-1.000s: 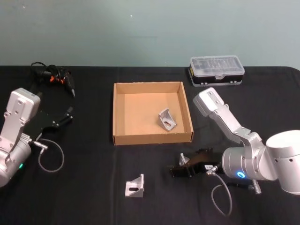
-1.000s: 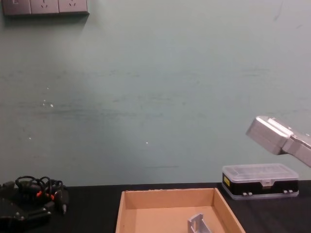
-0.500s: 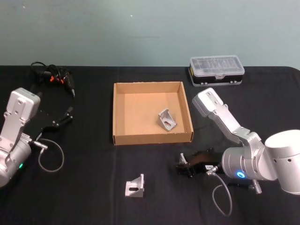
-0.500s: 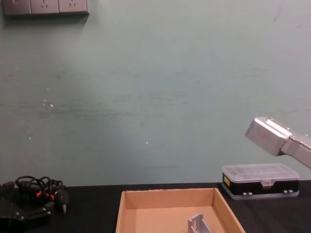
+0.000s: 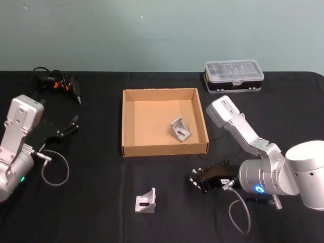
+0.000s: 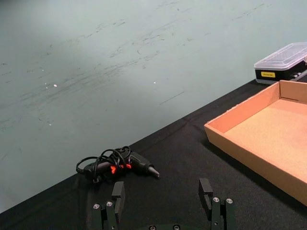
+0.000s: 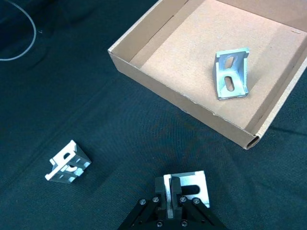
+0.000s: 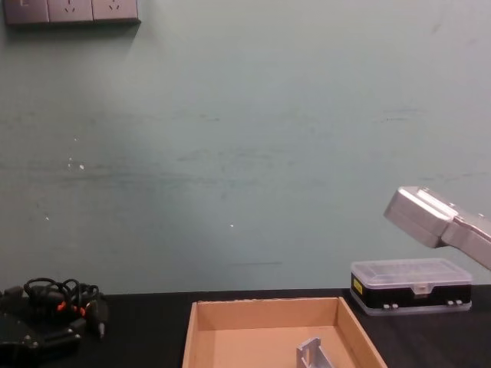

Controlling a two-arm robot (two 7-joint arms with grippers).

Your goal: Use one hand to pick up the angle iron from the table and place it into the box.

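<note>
My right gripper (image 5: 195, 178) hovers low over the black table (image 5: 101, 202), just in front of the box's near right corner. It is shut on a silver angle iron (image 7: 195, 186), whose upright flange sits between the fingers (image 7: 165, 190). A second angle iron (image 5: 146, 201) lies on the table to the left of this gripper; in the right wrist view this angle iron (image 7: 68, 162) shows too. Another angle iron (image 5: 180, 129) rests inside the brown cardboard box (image 5: 131, 150). My left gripper (image 6: 162, 196) is parked open at the far left.
A clear-lidded black plastic case (image 5: 234, 77) stands behind the box at the right. A black-and-orange cable bundle (image 5: 56, 82) lies at the back left. The right arm's elbow (image 5: 225, 111) rises beside the box's right wall.
The right gripper has closed on the angle iron. The left arm has hardly moved.
</note>
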